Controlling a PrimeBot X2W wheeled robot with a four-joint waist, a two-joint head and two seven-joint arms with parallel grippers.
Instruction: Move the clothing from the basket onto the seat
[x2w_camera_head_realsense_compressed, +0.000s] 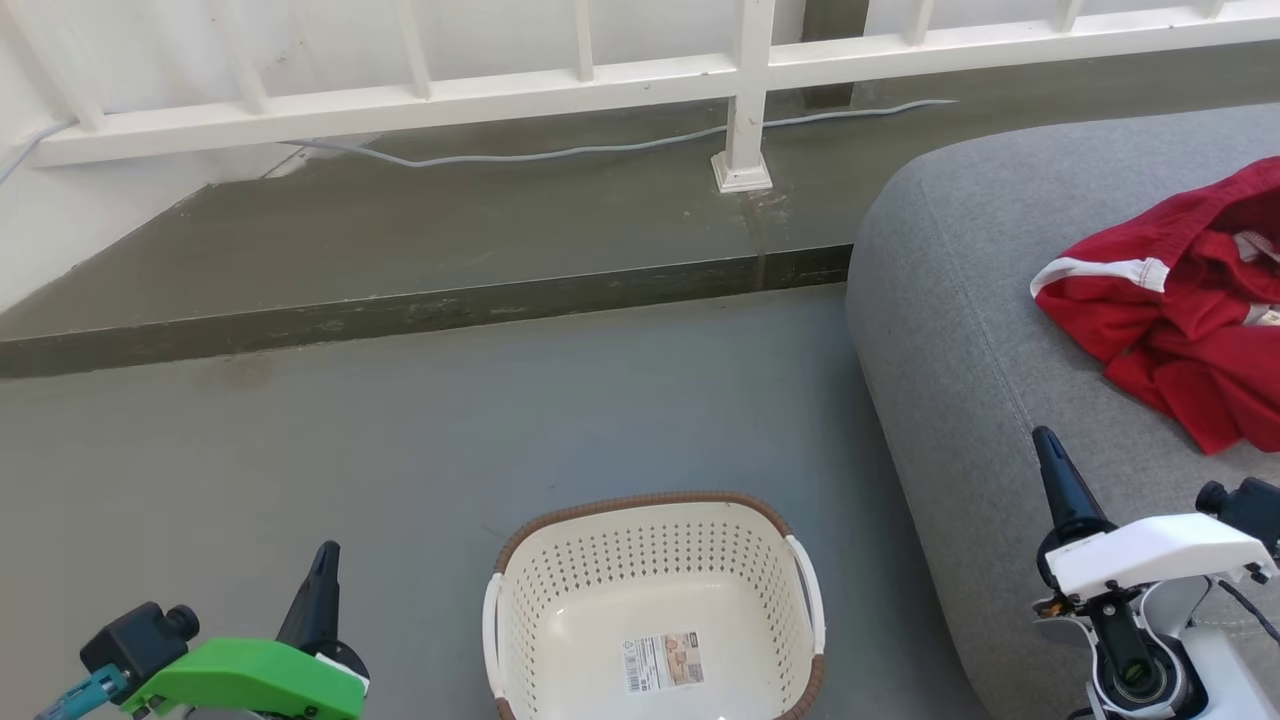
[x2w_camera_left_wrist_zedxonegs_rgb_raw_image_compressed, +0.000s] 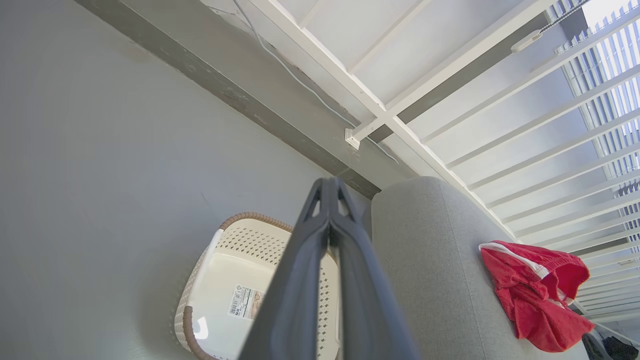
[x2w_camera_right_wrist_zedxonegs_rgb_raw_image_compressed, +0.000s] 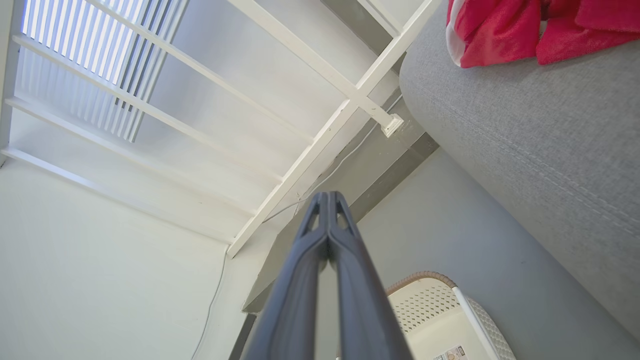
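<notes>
Nearest the head camera, the left fingers (x2w_camera_head_realsense_compressed: 315, 600) rise at lower left above a green wrist housing (x2w_camera_head_realsense_compressed: 250, 680), pressed together with nothing between them. The right fingers (x2w_camera_head_realsense_compressed: 1062, 490) stand at lower right above a white wrist housing (x2w_camera_head_realsense_compressed: 1150, 550), likewise closed on nothing, their tips seen against the flank of the seat (x2w_camera_head_realsense_compressed: 960, 330). Between the two arms, on the grey floor (x2w_camera_head_realsense_compressed: 400, 450), stands the basket (x2w_camera_head_realsense_compressed: 640, 502): cream perforated walls, a brown rim, and a bare bottom bearing a paper label (x2w_camera_head_realsense_compressed: 662, 660). Near the basket's right side, the seat, a large rounded grey cushion with a stitched seam, runs out to the right edge. The clothing (x2w_camera_head_realsense_compressed: 1180, 310), red with white trim, lies crumpled on top of the seat, well apart from the basket and from both pairs of fingers. Beyond, a dark step (x2w_camera_head_realsense_compressed: 400, 315) edges a raised strip of floor, where a pale cable (x2w_camera_head_realsense_compressed: 560, 152) trails before a white railing (x2w_camera_head_realsense_compressed: 400, 100).
</notes>
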